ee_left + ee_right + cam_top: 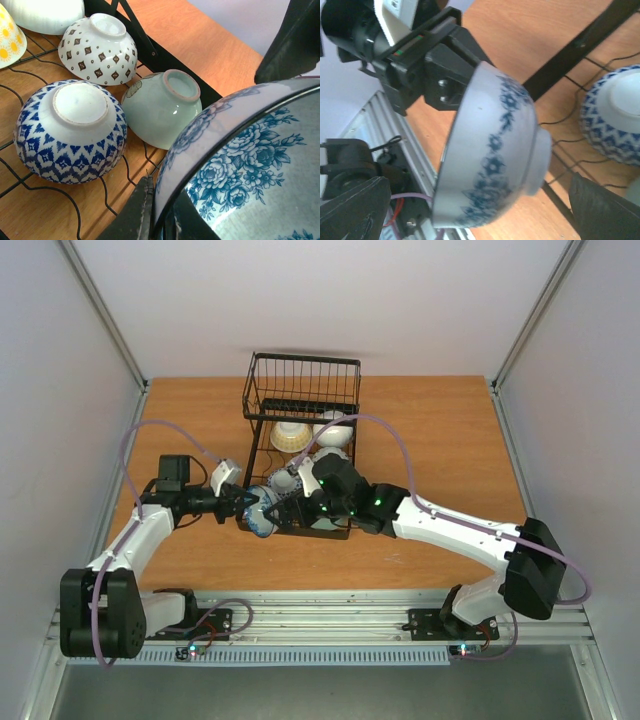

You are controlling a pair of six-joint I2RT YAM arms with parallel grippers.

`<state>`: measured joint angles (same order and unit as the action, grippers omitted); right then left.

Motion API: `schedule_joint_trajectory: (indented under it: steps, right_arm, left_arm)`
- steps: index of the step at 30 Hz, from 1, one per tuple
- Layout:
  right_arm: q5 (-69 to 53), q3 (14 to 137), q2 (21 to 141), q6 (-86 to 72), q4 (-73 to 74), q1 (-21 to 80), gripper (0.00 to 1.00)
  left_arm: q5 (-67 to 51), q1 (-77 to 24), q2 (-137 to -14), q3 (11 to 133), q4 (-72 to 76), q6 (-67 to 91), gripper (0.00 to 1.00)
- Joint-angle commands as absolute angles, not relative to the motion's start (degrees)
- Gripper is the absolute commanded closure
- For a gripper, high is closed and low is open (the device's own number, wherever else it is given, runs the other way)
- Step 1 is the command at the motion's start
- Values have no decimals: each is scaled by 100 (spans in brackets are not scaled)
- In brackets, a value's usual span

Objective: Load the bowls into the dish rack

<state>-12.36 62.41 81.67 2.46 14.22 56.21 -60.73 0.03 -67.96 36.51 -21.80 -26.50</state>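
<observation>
My left gripper [245, 508] is shut on the rim of a blue-and-white floral bowl [250, 160], one finger [132, 215] outside the wall and one inside. The bowl [490, 155] hangs on edge above the near left corner of the black wire dish rack [300, 390]. My right gripper [477, 192] stands open around it, both fingers clear of its wall. In the rack, upside down, lie a blue zigzag bowl [70, 132], a pale green bowl [160, 107], a diamond-patterned bowl [97, 47] and a white bowl [45, 12]. A yellow-centred bowl [9, 35] shows at the edge.
The rack's taller basket section [300, 380] rises at its far end. Bare wooden table [440, 440] spreads to the right and left of the rack. The right arm reaches over the rack's near end. The aluminium base rail [320, 625] runs along the near edge.
</observation>
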Motion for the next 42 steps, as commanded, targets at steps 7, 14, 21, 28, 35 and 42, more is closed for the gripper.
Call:
schedule_joint_trajectory:
  steps: [7,14,21,28,35,42]
  right_arm:
    - [-2082,6126,8545,-356,546,5607,1]
    - [-1766,6066,8521,-451,714,5607,1]
    - [-1776,5985,8586,-509,646,5607,1]
    - [-1966,5825,8600,-440,323,5607,1]
    - [-2137,5634,8556,-499,-272,5594,9]
    - [-2239,5591,8469,-536,-333,5597,66]
  left_arm:
    - [-6416,26,-6605,3723,-2115,-2767,99]
    - [-6293,26,-6232,3524,-1816,-2621,100]
    - [-6292,26,-6254,3533,-1823,-2603,100]
    - [-6544,26,-6405,3638,-2155,-2758,99]
    - [-6785,26,-6625,3878,-2797,-3341,99]
    - [-6744,26,-6644,3875,-2750,-3291,99]
